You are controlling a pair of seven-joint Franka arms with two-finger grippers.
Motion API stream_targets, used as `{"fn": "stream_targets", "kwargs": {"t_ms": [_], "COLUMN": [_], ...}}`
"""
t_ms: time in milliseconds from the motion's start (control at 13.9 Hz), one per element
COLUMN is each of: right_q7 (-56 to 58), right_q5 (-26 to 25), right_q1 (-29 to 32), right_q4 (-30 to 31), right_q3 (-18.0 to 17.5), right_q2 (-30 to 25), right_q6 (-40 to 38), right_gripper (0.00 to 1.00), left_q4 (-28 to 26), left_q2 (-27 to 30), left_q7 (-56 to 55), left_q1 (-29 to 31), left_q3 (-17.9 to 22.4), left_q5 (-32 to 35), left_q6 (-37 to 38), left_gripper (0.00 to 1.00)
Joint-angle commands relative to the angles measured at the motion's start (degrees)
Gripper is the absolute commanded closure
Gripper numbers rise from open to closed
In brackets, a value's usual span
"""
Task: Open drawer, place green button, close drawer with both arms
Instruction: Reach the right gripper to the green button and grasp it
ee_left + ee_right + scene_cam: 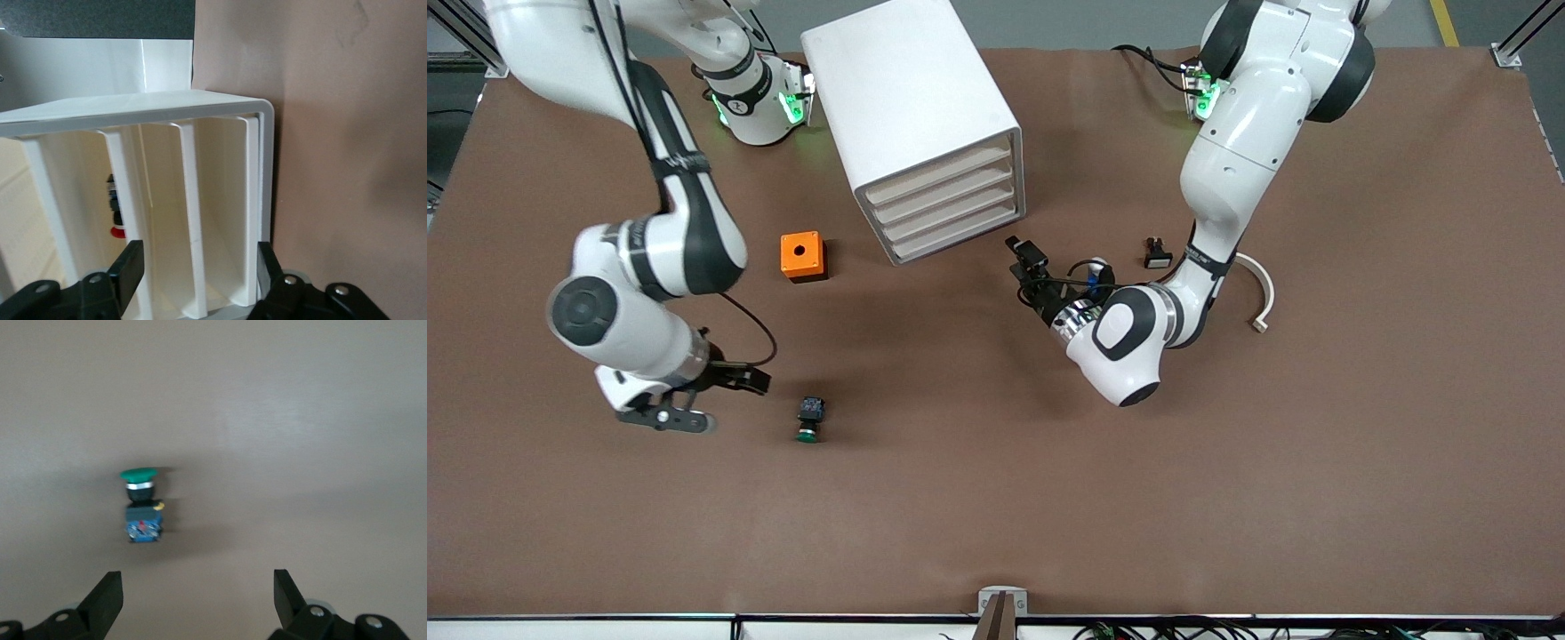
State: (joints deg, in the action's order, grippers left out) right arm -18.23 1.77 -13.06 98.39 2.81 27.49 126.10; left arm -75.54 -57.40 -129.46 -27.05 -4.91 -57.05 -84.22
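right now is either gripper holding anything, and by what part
Nothing is held. The right gripper is open near the button; the left gripper faces the cabinet.

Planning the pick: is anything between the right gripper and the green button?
Nothing visible. The open right gripper sits beside the button with bare table between them; the right wrist view shows the same clear gap.

In the front view the left hand [1021, 258] is too small to show its grip, hidden partly by cabling. The left wrist view cuts off the cabinet [200, 200]. The button [141, 507] is blurred in the right wrist view.
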Motion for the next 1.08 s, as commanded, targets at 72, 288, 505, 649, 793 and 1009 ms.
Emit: {"fn": "stream_targets", "kwargs": {"t_ms": [72, 288, 505, 649, 793, 1009], "right_q7": [-0.41, -0.49, -2.68, -4.18, -4.10, -3.66], "right_q5": [5.61, 6.05, 5.97, 5.97, 5.88, 5.00], "right_q1": [-2.49, -3.81, -4.95, -5.92, -6.19, -6.10], "right_q4": [-1.62, -1.89, -1.88, -1.88, -1.88, -1.97], "right_q3": [0.27, 0.27, 0.27, 0.27, 0.36, 0.36], "right_q2": [5.64, 8.71, 10.65, 11.36, 11.97, 13.29], "right_q6": [5.72, 9.06, 12.05, 12.50, 13.11, 14.43], "right_gripper": [0.00, 0.00, 0.00, 0.00, 0.00, 0.00], "left_q4": [1.89, 1.71, 1.54, 1.01, 0.40, 0.22], "left_q2": [-2.37, -2.98, -3.07, -3.07, -3.16, -4.03], "left_q7": [0.52, 1.66, 2.54, 2.72, 2.63, 2.55], "left_q1": [-3.27, -6.17, -8.28, -8.90, -9.60, -9.95], "left_q3": [-0.10, -0.10, -0.01, -0.01, -0.10, -2.12], "left_q5": [-1.48, -3.15, -3.68, -3.59, -3.77, -3.68], "left_q6": [-0.86, -0.86, -0.86, -0.86, -0.77, -0.50], "left_gripper": [0.36, 0.40, 0.43, 0.49, 0.55, 0.59]}}
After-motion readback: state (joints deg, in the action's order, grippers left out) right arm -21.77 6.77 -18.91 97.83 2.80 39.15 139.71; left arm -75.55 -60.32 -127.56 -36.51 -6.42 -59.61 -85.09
